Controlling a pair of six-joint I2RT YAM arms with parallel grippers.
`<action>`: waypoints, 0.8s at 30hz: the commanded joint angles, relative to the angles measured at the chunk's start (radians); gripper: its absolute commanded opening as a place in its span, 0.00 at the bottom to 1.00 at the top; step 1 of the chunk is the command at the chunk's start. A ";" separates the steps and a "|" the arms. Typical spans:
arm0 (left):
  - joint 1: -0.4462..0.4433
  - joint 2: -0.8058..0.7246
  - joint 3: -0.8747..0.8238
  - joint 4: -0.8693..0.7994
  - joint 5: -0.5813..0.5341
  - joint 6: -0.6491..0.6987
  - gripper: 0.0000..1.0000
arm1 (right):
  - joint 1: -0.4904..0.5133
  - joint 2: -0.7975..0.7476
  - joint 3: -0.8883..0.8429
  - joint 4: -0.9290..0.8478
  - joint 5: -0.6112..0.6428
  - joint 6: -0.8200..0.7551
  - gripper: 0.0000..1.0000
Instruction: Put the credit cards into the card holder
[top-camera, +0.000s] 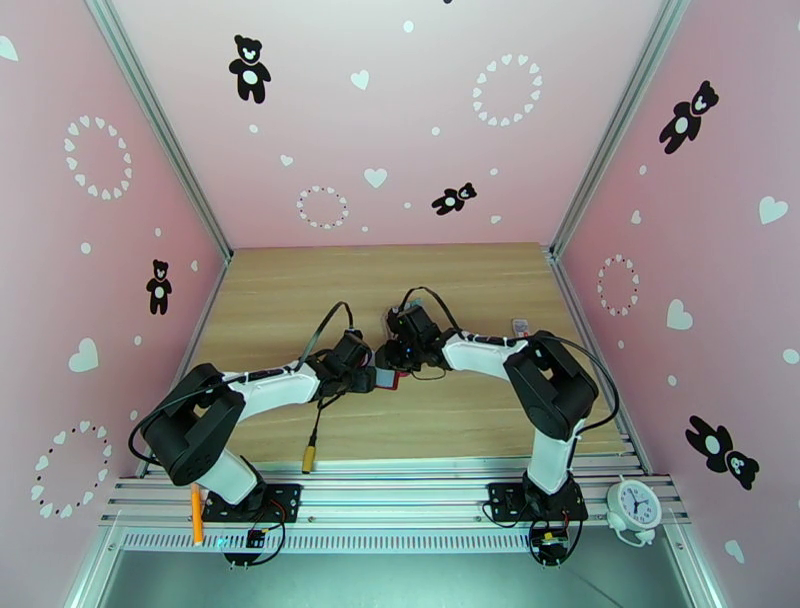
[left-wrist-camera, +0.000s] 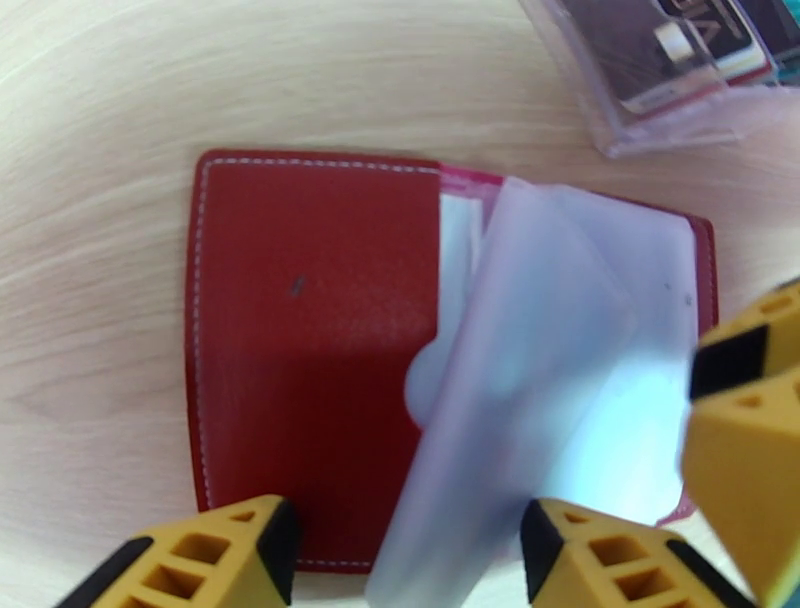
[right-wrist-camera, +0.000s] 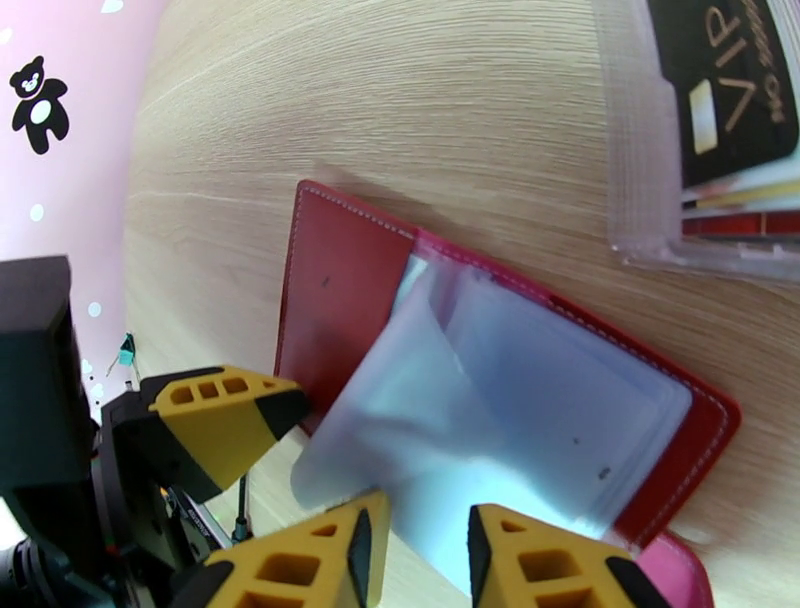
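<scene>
From above, both arms reach to the middle of the wooden table (top-camera: 300, 290). The dark red card holder (top-camera: 389, 379) lies there with the left gripper (top-camera: 368, 378) at its 9 o'clock and the right gripper (top-camera: 400, 357) at its 12 o'clock; from here I cannot tell how wide either stands. A white alarm clock (top-camera: 634, 506) sits at 4 o'clock, beside the right arm's base. In the left wrist view the card holder (left-wrist-camera: 300, 330) lies open and flat on the wood, its red flap toward 9 o'clock and its clear plastic sleeves (left-wrist-camera: 590, 300) toward 3 o'clock, with one leaf lifted and curling down to 6 o'clock. The left gripper (left-wrist-camera: 405, 540) stands wide apart at 6 o'clock, one finger over the flap's near edge and the other beside the lifted leaf, holding nothing. The right gripper's fingers (left-wrist-camera: 745, 430) show at 4 o'clock, over the sleeves' edge. At 1 o'clock a clear plastic rack (left-wrist-camera: 640, 125) holds the credit cards (left-wrist-camera: 690, 50). In the right wrist view the card holder (right-wrist-camera: 340, 290) runs from 10 toward 4 o'clock, its sleeves (right-wrist-camera: 550, 390) fanned open. The right gripper (right-wrist-camera: 427, 530), at 6 o'clock, is parted by a narrow gap above the lifted leaf's edge and clamps nothing. One of the left gripper's fingers (right-wrist-camera: 220, 420) sits at 8 o'clock, by the flap's corner. At 1 o'clock the rack (right-wrist-camera: 640, 150) carries a black VIP card (right-wrist-camera: 730, 90) in front of other cards.
</scene>
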 joint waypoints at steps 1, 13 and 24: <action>-0.002 0.020 0.021 -0.046 0.052 -0.010 0.65 | 0.001 0.024 -0.025 0.020 -0.003 -0.002 0.33; 0.000 0.005 0.044 -0.090 0.021 0.002 0.65 | -0.011 0.033 -0.038 0.027 -0.016 -0.010 0.49; 0.019 -0.028 0.110 -0.174 -0.076 0.054 0.66 | -0.017 0.018 -0.033 0.018 -0.017 -0.019 0.59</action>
